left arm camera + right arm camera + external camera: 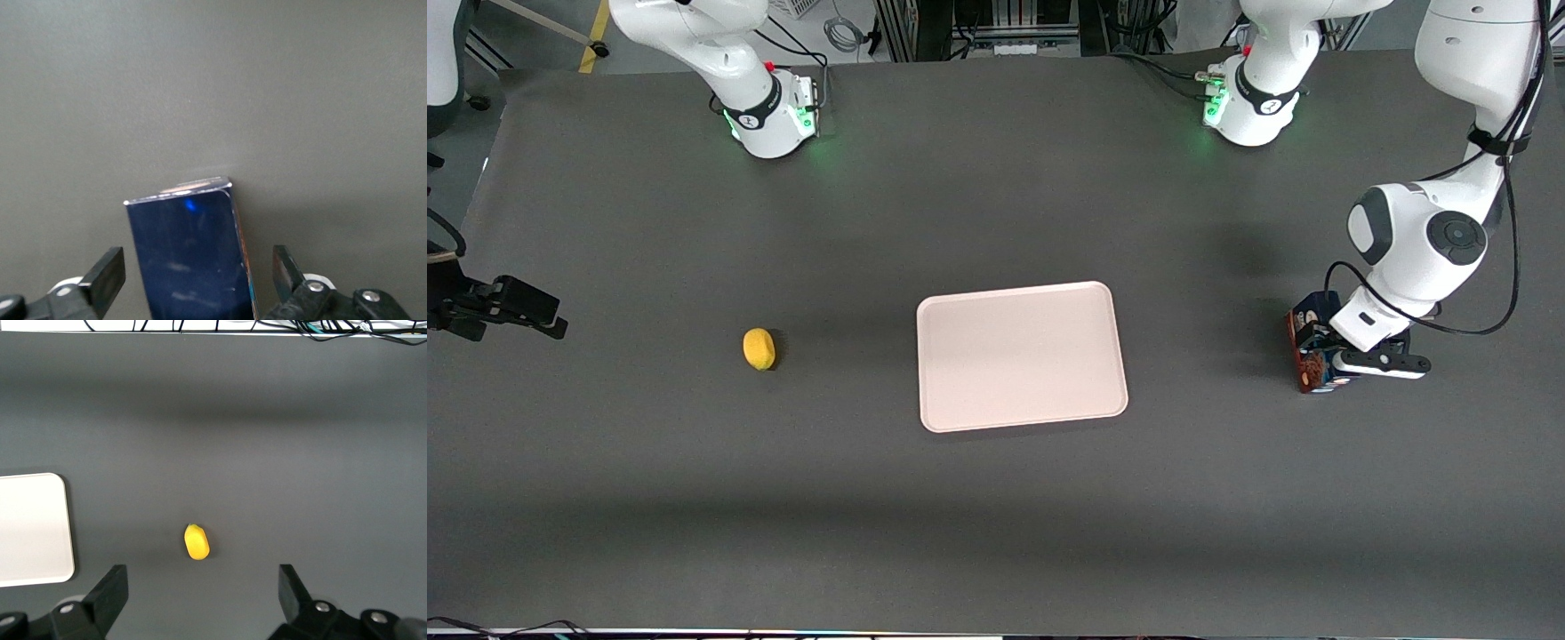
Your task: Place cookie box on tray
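We see the cookie box [1307, 348] standing on the table [996, 516] near the working arm's end, well apart from the tray [1021, 356] at the middle. Our gripper [193, 273] straddles the box, jaws wide, with gaps on both sides.

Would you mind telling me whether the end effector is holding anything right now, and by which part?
Nothing is held: the end effector is open, its fingers straddling the cookie box with gaps on both sides.
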